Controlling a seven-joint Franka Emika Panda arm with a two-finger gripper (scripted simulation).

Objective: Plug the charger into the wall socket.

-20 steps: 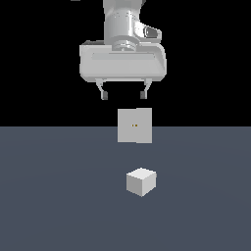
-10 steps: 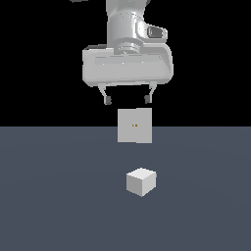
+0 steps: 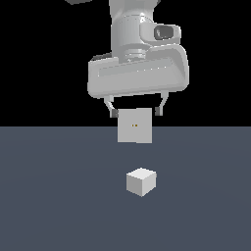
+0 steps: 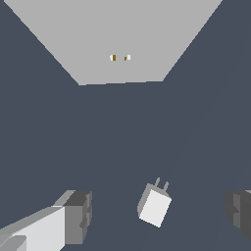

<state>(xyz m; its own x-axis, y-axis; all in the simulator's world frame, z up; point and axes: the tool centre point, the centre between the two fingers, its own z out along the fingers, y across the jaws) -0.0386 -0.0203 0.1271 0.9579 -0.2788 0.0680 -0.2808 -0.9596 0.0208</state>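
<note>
On a flat dark grey-blue floor (image 3: pixel 49 206), under a black background, a simulated scene shows three pale things stacked along the middle of the exterior view. High at twelve o'clock hangs the robot's gripper (image 3: pixel 136 111), a wide light-grey block on a rounded wrist, with two short dark-tipped fingers (image 3: pixel 113 110) pointing down. Its jaws stand spread wide apart with nothing between them. Directly below the fingertips, and partly framed by them, stands the wall socket (image 3: pixel 135 126), a flat upright pale square plate with two tiny orange-dark dots at its centre; whether the fingertips touch its upper edge cannot be told. Towards six o'clock from the plate, near it but clearly apart, the charger (image 3: pixel 141 181) sits on the floor, a small plain white cube turned slightly so that one corner faces the camera. Seen from the wrist camera, the charger (image 4: pixel 154 205) lies between the two finger pads (image 4: pixel 78 216), untouched by either, and two thin grey prongs stick out of one face, pointing roughly towards the socket plate (image 4: pixel 117 39).
</note>
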